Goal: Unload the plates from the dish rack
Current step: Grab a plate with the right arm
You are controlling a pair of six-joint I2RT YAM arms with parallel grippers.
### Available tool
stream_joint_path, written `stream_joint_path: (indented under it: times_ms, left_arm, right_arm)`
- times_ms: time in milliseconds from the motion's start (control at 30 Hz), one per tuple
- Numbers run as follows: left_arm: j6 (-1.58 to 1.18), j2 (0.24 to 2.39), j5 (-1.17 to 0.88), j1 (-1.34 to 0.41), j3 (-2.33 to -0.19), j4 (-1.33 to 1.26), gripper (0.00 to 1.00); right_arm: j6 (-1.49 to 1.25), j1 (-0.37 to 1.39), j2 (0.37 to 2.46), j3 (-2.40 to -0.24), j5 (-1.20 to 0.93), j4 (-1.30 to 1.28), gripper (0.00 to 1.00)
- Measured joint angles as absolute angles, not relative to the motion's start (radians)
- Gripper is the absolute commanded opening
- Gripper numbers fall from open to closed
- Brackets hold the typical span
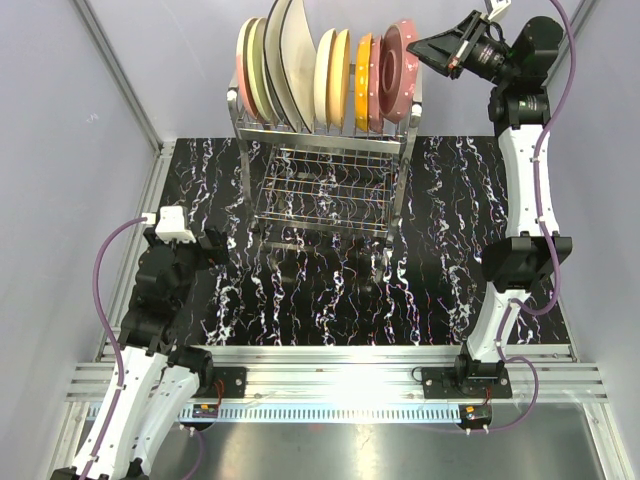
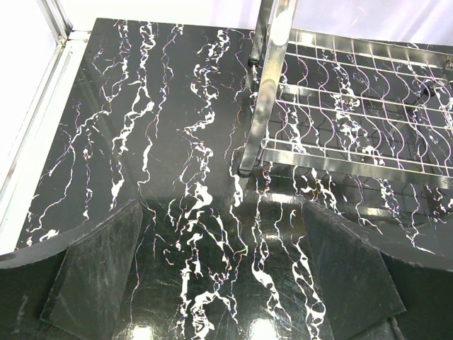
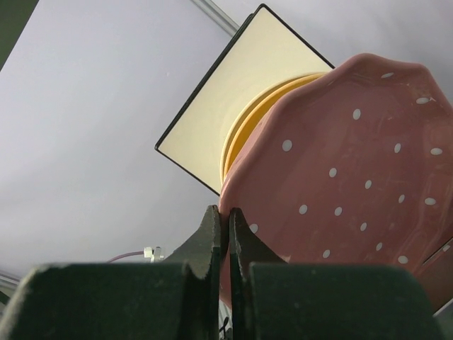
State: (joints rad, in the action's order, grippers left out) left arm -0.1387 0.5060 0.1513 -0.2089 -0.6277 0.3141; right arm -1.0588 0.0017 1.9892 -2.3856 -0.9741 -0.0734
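Since the black marbled worktop (image 1: 450,290) is judged to be the landing place, the dish rack (image 1: 330,190) is set at its far side. The plates (image 1: 300,60) are stood on edge along the upper tier, so that each can be taken by its rim. The speckled pink plate (image 3: 354,163) at the right end, its outer face unobstructed, is pinched at the rim by the right pincer (image 3: 226,227). The left pincer (image 2: 223,276) is held spread, well above the worktop beside a rack leg (image 2: 258,106), seemingly out of the way.
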Motion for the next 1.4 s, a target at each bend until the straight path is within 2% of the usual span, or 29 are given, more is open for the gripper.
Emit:
stream_joint_path:
  times_ms: [867, 1400]
  left_arm:
    - [-0.139, 0.506, 0.145, -0.209, -0.628, 0.314, 0.99]
    - [-0.139, 0.506, 0.145, -0.209, -0.628, 0.314, 0.99]
  right_arm:
    - [-1.053, -0.029, 1.898, -2.386, -0.989, -0.103, 0.0]
    - [-1.17, -0.103, 1.888, -2.386, -1.002, -0.045, 0.0]
